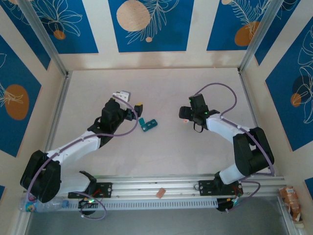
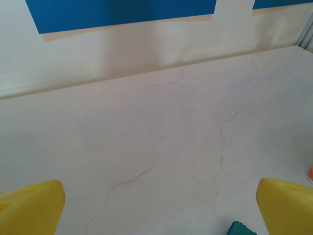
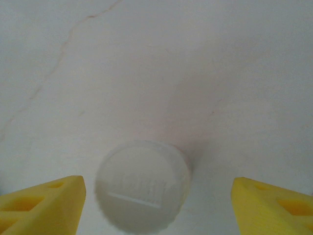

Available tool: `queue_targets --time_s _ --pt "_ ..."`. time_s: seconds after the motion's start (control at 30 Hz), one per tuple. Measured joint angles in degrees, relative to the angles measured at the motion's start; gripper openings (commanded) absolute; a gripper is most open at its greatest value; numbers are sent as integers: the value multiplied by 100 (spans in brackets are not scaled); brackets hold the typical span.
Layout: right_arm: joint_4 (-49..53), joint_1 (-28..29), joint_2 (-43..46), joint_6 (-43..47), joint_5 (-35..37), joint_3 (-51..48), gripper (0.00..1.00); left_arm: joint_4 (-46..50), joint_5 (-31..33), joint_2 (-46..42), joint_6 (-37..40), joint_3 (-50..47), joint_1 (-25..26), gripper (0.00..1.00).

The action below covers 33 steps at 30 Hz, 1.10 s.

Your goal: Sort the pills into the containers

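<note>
The table (image 1: 161,156) is pale with thin cracks, and blue walls with leaf drawings stand around it. One small teal pill box (image 1: 148,124) lies near the middle of the table, between the two arms but closer to the left one. It is too small to tell what is inside it. The small white thing (image 1: 121,96) at the end of the left arm, on the far side, is part of its gripper. Down by the rail at the near edge there is one little brown thing (image 1: 160,192), one plastic bottle (image 1: 46,205) in the left corner and one snack bag (image 1: 291,200) in the right corner. Nothing lies between the pill box and either arm. The left gripper (image 2: 159,210) has its two yellow fingers (image 2: 29,208) spread wide apart with only bare table between them, and a corner of the pill box shows just in front of it. The right gripper (image 3: 156,208) is well apart from the pill box. Its jaws are also wide open, and one white round thing (image 3: 142,188) stands on the table between them. It sits closer to one finger than the other, but there is a gap on each side, so it is not held.
</note>
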<state>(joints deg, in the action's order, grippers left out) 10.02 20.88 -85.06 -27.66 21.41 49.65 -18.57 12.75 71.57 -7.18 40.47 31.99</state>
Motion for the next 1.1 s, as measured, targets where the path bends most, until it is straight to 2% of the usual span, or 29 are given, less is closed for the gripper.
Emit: queue_targets --time_s 0.2,0.37,0.57,0.67,0.73,0.83,0.9,0.97,1.0,1.03,1.07,1.1 --pt "376 20 557 70 -448 527 78 197 267 155 -107 157 0 100" --pt "699 240 634 221 -1161 1086 78 348 603 317 -157 186 -4 100" --pt "1287 669 35 435 -2072 1867 78 601 743 566 -181 254 -105 100" --pt "1567 872 -470 546 -2339 2205 77 898 732 697 -269 439 -251 100" --pt "1755 990 -831 612 -2415 2411 77 1123 697 804 -348 638 -361 97" --pt "1993 1115 -1377 678 -2483 2656 76 1552 551 1032 -457 1036 -527 85" --pt "2135 1172 -1681 706 -2487 2756 75 1829 393 1217 -485 1325 -619 72" --pt "2273 1200 -1980 739 -2476 2855 75 2111 201 1416 -529 1596 -695 51" --pt "2339 1213 -2109 767 -2461 2903 75 2225 122 1484 -503 1672 -715 32" --pt "2413 1226 -2240 787 -2444 2964 75 2339 46 1547 -485 1742 -730 8" --pt "2463 1235 -2345 807 -2413 3018 75 2448 -39 1609 -474 1803 -739 0" --pt "2511 1239 -2426 813 -2382 3071 74 2542 -96 1652 -470 1845 -739 0"
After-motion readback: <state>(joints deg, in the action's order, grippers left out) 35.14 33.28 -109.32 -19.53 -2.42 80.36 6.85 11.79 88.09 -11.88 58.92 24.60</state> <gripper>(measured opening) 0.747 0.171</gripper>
